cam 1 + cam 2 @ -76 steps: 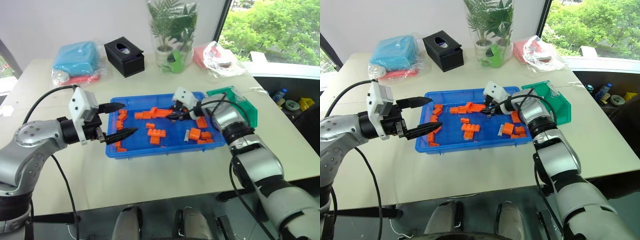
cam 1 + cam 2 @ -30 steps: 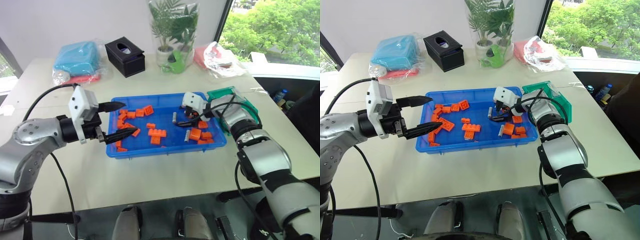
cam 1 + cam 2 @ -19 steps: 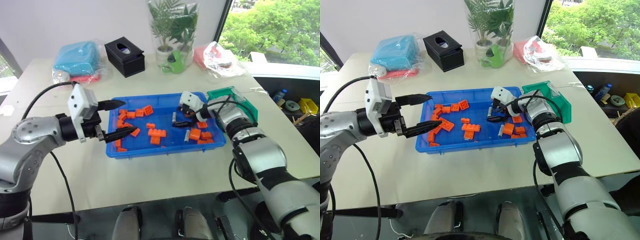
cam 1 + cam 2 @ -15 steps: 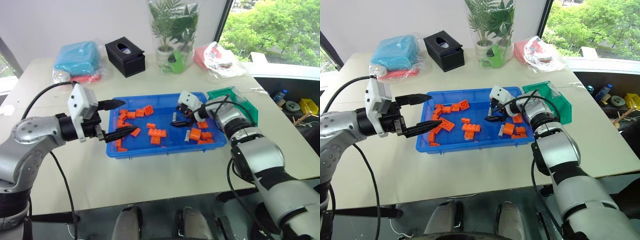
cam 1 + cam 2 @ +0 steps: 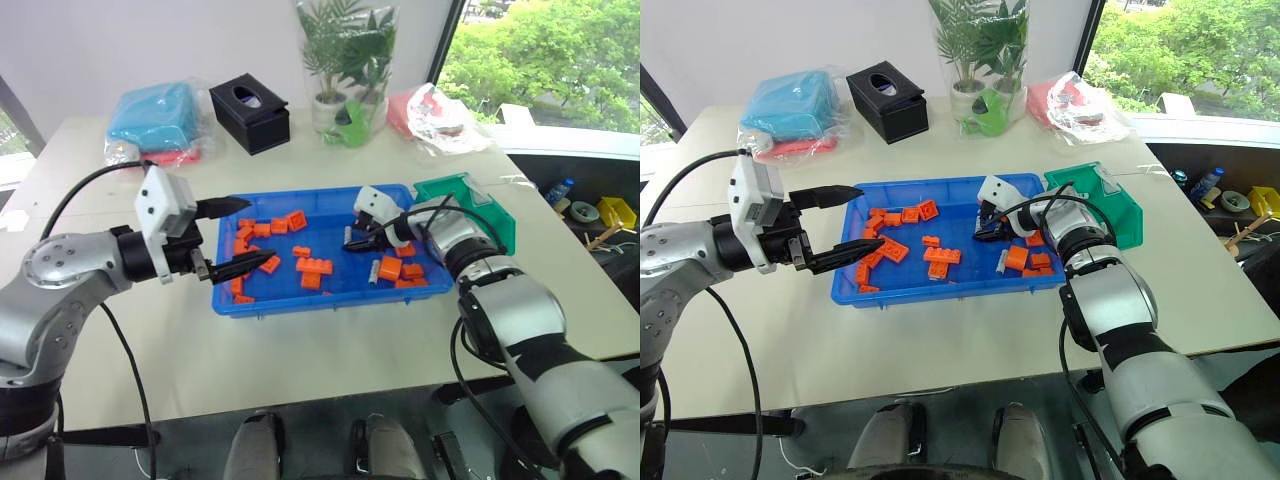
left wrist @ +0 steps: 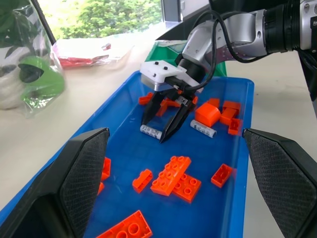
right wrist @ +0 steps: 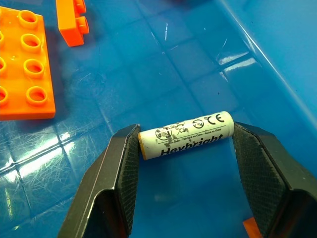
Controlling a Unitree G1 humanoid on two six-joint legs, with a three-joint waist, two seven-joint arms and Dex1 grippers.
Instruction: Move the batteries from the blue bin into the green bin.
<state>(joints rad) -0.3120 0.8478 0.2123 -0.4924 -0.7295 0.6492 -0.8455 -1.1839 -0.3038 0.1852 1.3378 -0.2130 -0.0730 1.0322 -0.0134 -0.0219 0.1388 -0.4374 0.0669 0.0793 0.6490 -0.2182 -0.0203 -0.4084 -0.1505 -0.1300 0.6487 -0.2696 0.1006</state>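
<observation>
right claw [image 7: 185, 144] lowered into the blue bin [image 5: 330, 292], its two fingers set against the two ends of a battery [image 7: 185, 134] that lies flat on the bin floor toward 2 o'clock from the bin's centre; the fingers meet the battery's ends, which rests on the floor, not lifted. a second battery [image 6: 203, 128] lies just beside, next to an orange block [image 6: 207, 114]. further orange blocks [image 5: 313, 266] are scattered across the bin floor, thickest toward 9 o'clock. left claw [image 5: 236, 237] hovers over the bin's 9 o'clock edge, fingers spread wide and empty. the green bin [image 5: 487, 205] stands on the counter [image 5: 330, 350], touching the blue bin's 3 o'clock end.
</observation>
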